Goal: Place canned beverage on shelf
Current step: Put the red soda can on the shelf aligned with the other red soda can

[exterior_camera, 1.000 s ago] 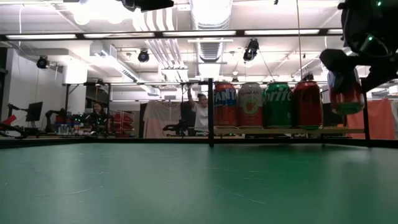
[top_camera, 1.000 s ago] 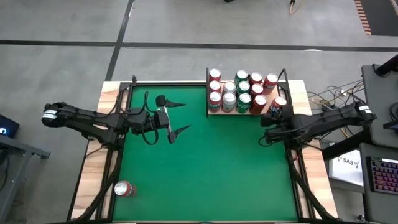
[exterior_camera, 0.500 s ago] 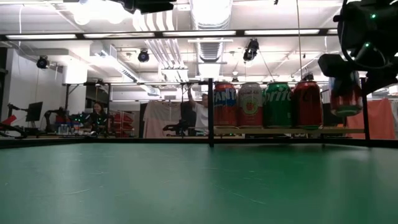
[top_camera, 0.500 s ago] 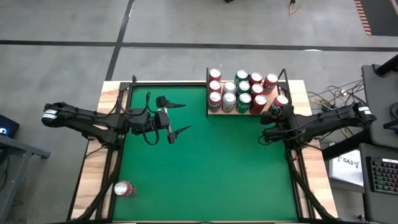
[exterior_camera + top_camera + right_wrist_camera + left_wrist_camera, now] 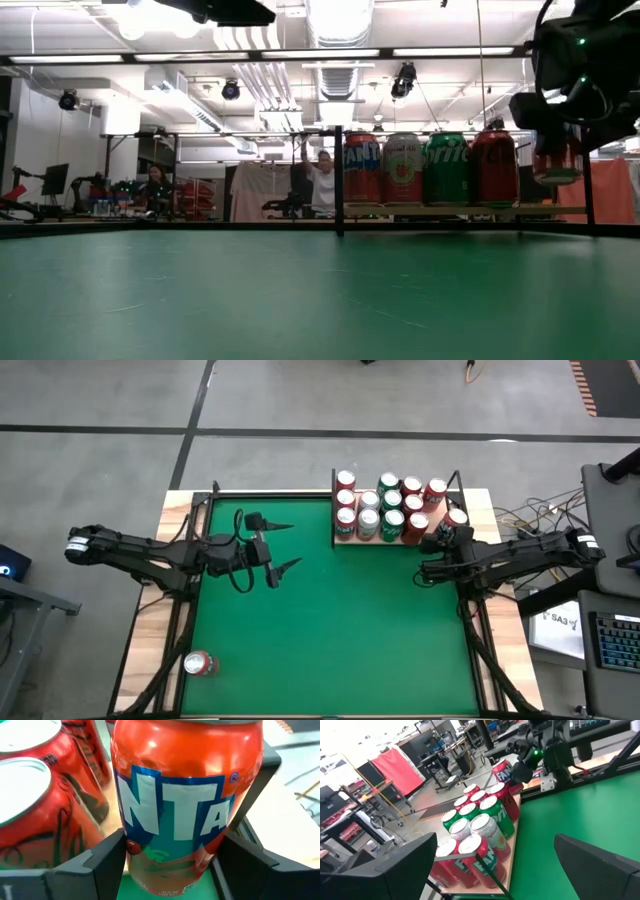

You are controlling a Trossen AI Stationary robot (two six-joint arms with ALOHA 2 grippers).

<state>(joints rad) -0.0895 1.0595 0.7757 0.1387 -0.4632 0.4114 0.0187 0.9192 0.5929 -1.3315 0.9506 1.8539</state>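
Right gripper (image 5: 447, 532): clamped on an orange Fanta can (image 5: 185, 800), right of centre in the high view, at the shelf's (image 5: 345, 538) right edge.
Left gripper (image 5: 278, 548): fingers apart, empty, left of centre over open green felt (image 5: 340, 630).
Cans on shelf: about eleven, red, green, silver.
Stray can (image 5: 199, 664): one, lower left.
Room: workshop, a person (image 5: 322, 180) behind.
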